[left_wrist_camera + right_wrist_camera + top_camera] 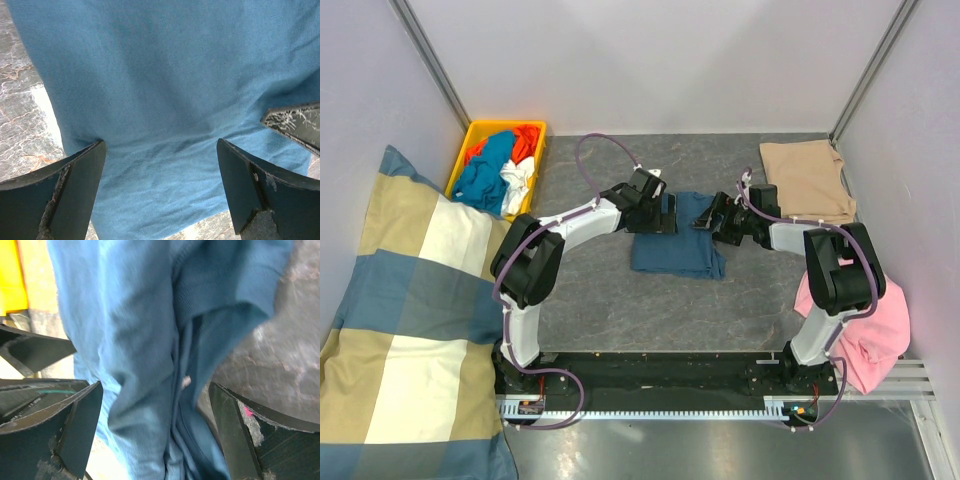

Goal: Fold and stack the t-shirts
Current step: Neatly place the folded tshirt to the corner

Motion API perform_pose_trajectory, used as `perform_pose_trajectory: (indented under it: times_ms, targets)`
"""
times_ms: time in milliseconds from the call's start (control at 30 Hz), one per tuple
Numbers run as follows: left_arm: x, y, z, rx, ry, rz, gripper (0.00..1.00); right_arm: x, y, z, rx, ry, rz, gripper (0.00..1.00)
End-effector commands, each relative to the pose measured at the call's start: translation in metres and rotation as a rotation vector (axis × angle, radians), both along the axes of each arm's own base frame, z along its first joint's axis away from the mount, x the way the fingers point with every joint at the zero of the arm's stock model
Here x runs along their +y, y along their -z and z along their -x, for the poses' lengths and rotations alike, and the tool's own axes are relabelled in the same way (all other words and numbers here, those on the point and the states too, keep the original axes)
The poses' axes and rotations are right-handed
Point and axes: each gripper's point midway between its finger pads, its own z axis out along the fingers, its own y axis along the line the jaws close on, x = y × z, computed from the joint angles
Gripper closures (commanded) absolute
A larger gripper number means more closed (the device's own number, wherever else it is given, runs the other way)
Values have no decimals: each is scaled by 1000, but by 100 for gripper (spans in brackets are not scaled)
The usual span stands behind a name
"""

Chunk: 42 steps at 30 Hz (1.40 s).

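You have bare grey marbled tabletop [650,310] in front of the folded teal-blue cloth t-shirt [677,255] (the widest open stretch). The big checked cushion [410,320] walls off the left; crumpled pink cloth [865,330] crowds the near right.

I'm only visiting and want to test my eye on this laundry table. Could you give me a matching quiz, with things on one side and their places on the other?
Things:
1. teal-blue t-shirt
2. tan-beige t-shirt
3. yellow bin
4. pink cloth

Places:
A. far right corner of the table, lying flat
B. far left corner, holding crumpled clothes
C. middle of the table
D. near right corner, bunched up

Pairs: 1-C, 2-A, 3-B, 4-D
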Motion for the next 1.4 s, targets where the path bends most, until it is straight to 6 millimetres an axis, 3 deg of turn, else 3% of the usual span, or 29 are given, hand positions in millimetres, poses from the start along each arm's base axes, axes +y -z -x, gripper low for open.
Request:
perform_pose_trajectory:
  times_ms: [0,500,600,800,833,900,967,1067,1200,1233,1367]
  targets:
    - [3,-4,-6,-17,-9,13,0,-10,61,29,178,26,64,3]
    - [0,-7,-7,-9,-17,38,0,28,66,48,216,-53,52,2]
    - [-1,-8,-6,-7,-17,43,0,31,71,52,231,-54,59,7]
    - [1,-9,-5,-9,-14,40,0,31,76,55,242,-42,57,66]
    - [1,-9,-5,-9,-17,38,0,32,76,55,243,-41,55,85]
    - [2,-10,-4,-13,-14,38,0,31,76,53,238,-38,56,98]
    - [3,-15,-3,-14,-12,37,0,31,77,53,242,-42,62,100]
    - [7,-40,-4,-36,-18,52,0,31,76,50,244,-44,71,100]
    - [28,-101,-18,-118,-56,105,0,27,71,41,224,-56,120,100]
    - [34,-122,-18,-152,-61,128,0,22,72,40,233,-44,157,100]
    - [64,-153,-22,-201,-107,157,0,-6,62,25,238,-28,365,100]
